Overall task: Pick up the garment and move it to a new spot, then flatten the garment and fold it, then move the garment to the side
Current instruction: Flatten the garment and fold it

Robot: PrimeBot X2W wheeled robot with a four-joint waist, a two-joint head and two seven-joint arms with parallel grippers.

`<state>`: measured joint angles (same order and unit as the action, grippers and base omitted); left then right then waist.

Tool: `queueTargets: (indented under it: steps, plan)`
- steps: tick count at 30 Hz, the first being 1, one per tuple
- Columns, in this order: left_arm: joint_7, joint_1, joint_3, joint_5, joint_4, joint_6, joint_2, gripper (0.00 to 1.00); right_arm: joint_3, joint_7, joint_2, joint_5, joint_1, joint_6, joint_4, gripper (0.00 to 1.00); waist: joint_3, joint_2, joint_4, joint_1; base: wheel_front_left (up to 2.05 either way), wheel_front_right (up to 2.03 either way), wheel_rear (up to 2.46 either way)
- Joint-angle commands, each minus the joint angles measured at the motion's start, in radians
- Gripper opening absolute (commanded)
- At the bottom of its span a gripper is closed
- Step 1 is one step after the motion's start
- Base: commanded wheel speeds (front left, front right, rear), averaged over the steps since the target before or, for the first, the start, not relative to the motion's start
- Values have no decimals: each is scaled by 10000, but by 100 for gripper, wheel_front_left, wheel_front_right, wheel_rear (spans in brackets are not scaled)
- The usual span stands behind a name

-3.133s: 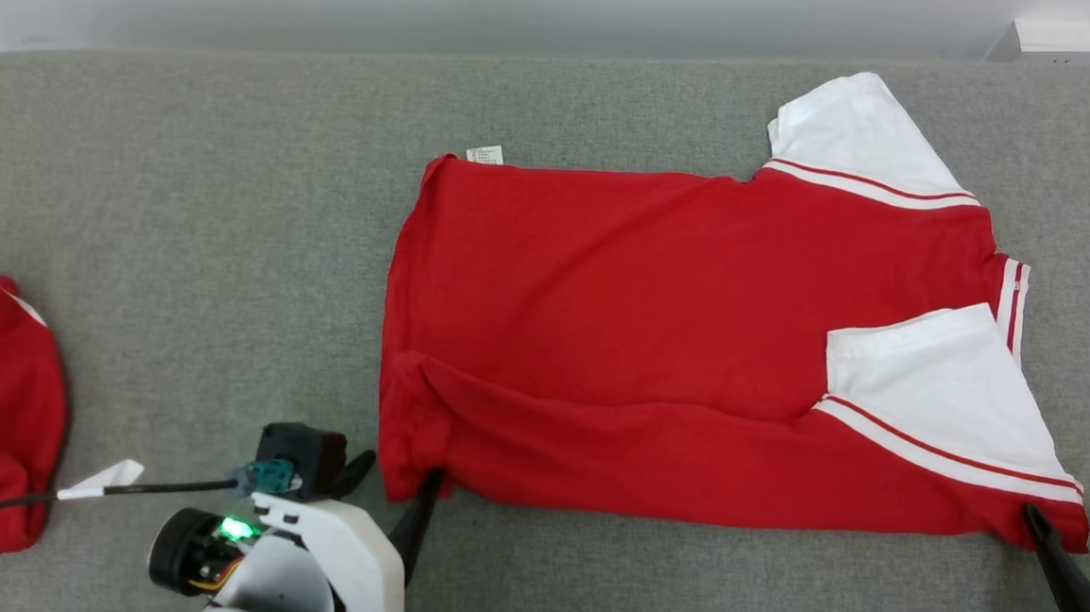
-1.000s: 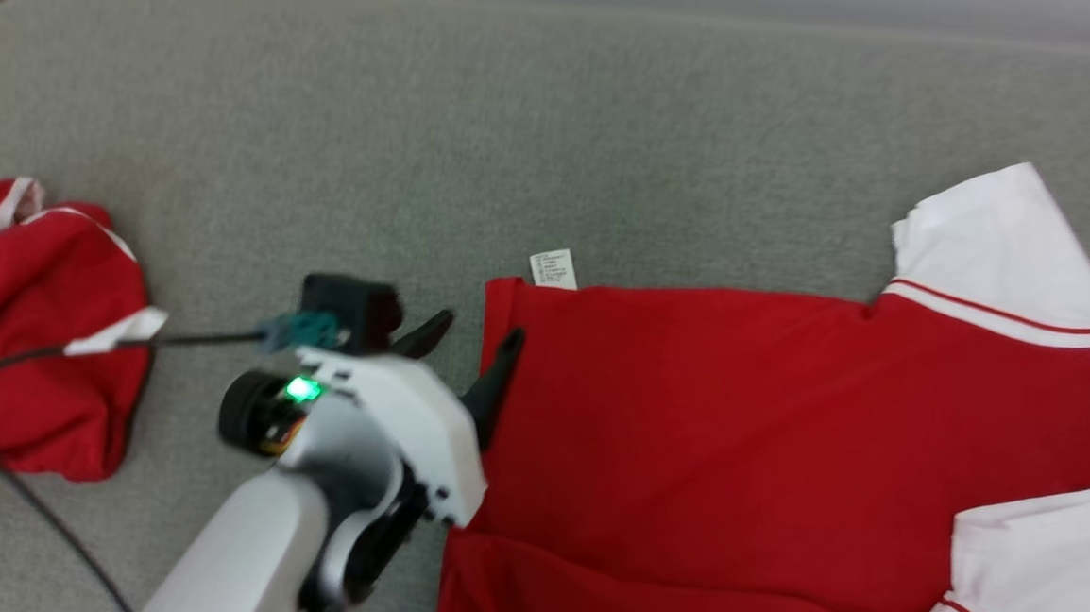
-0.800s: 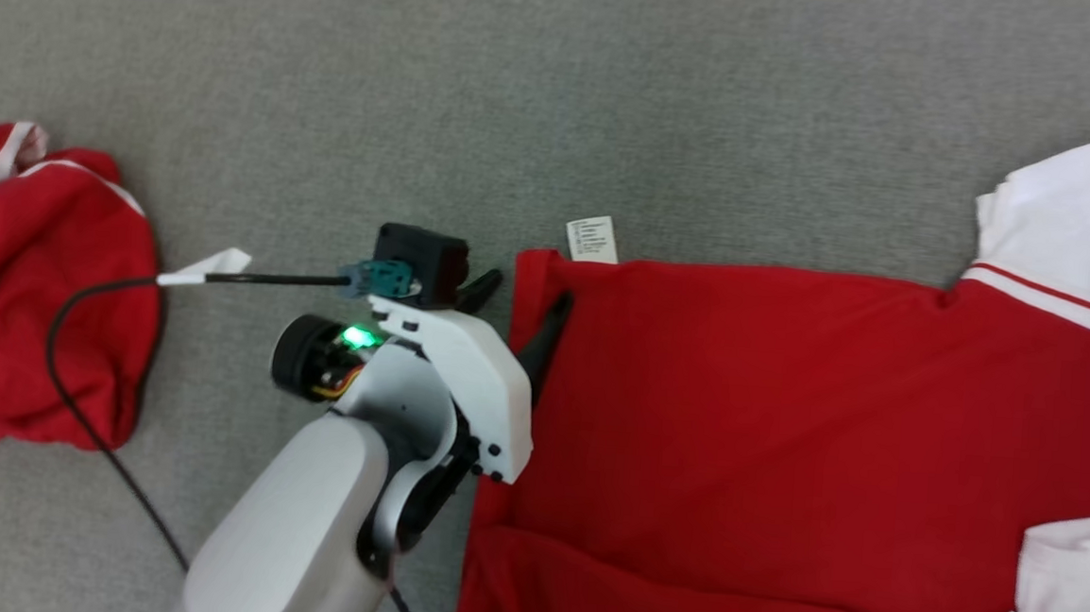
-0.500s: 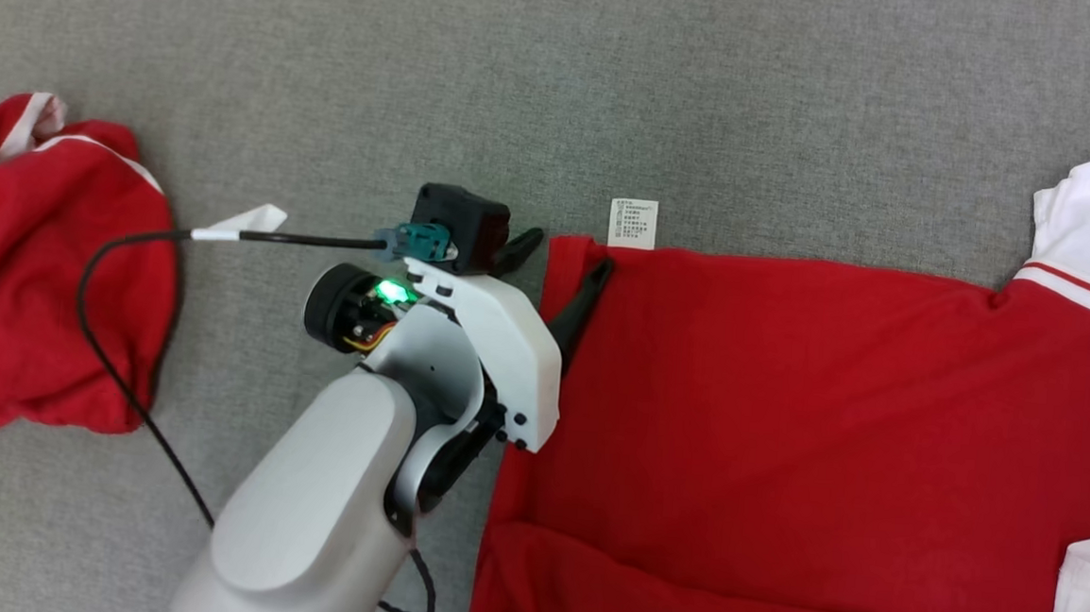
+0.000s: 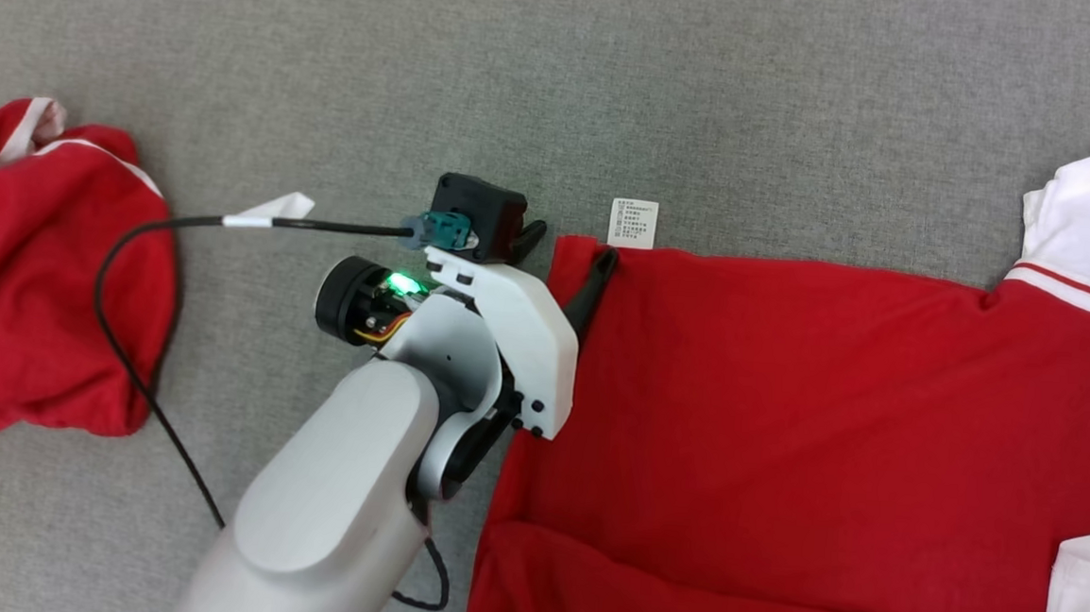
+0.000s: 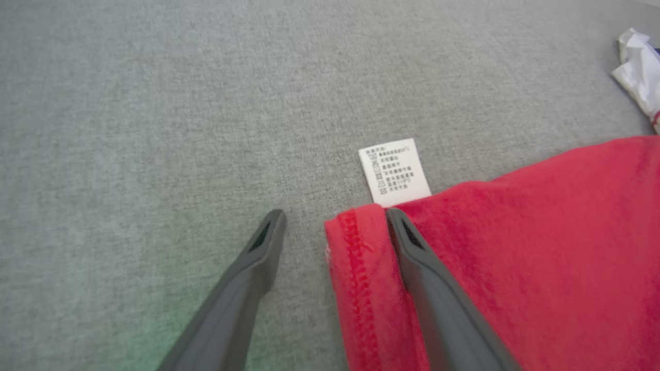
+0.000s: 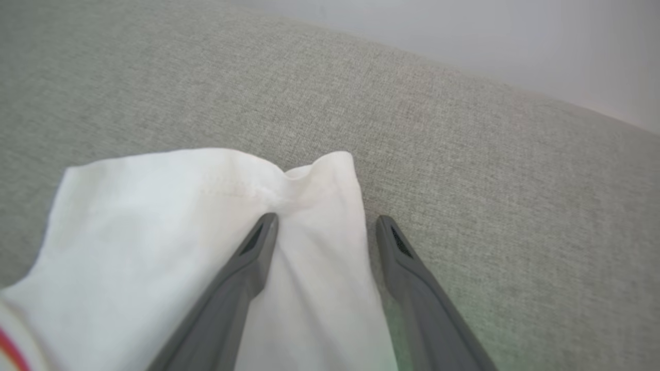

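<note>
Garment: a red shirt (image 5: 785, 406) with white sleeves lay spread on the grey tabletop (image 5: 710, 89), its lower edge already turned up in a long fold.
Corner: the far hem corner, with a small printed care label (image 6: 394, 171) sticking out beside it, sat between the fingers of the left pincer (image 6: 335, 216).
Left pincer: fingers apart, one over bare tabletop and the other over the red cloth, nothing clamped yet.
Right pincer (image 7: 326, 220): fingers apart, straddling the outer edge of a white sleeve (image 7: 180, 216); whether they touched it could not be told.
Risk: closing too shallow would likely nip only the top layer or the label, so the corner would peel open when lifted.
Risk: uneven lifting by the two arms would probably skew the fold or drag the turned-up edge loose.
Risk: fingertips could catch the tabletop's weave and bunch the hem.
Materials: soft, limp knit with a stitched hem; thin, wrinkled sleeve cloth; coarse, matte woven tabletop cover.
Nearby: a second red garment (image 5: 45, 285) lay crumpled well apart to the left, and a black cable (image 5: 128, 318) looped from the left arm.
</note>
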<state>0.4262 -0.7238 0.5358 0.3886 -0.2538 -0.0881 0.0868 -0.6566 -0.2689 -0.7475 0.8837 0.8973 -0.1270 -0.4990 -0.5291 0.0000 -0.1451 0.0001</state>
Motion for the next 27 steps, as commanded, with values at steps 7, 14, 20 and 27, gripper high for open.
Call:
queueTargets:
  steps: [7, 14, 20, 27]
  plan:
    - [893, 437, 585, 285, -283, 390, 66, 0, -854, 101, 206, 467, 35, -65, -206, 100, 144, 0, -80, -1, 0, 0, 0]
    - [497, 314, 414, 334, 93, 267, 81, 0, -1176, 431, 274, 1188, 329, -68, -162, 0, 282, 0, -108, -1, 0, 0, 0]
    - [-273, 314, -32, 410, 368, -24, 121, 0, -1079, 1745, -29, 1328, 626, -36, -391, 0, 523, 0, -4, -1, 0, 0, 0]
    - [-1026, 921, -345, 629, 866, -237, 146, 0, -1267, 2719, -615, 1770, 105, -36, -214, 0, 1027, 0, 194, -1, 0, 0, 0]
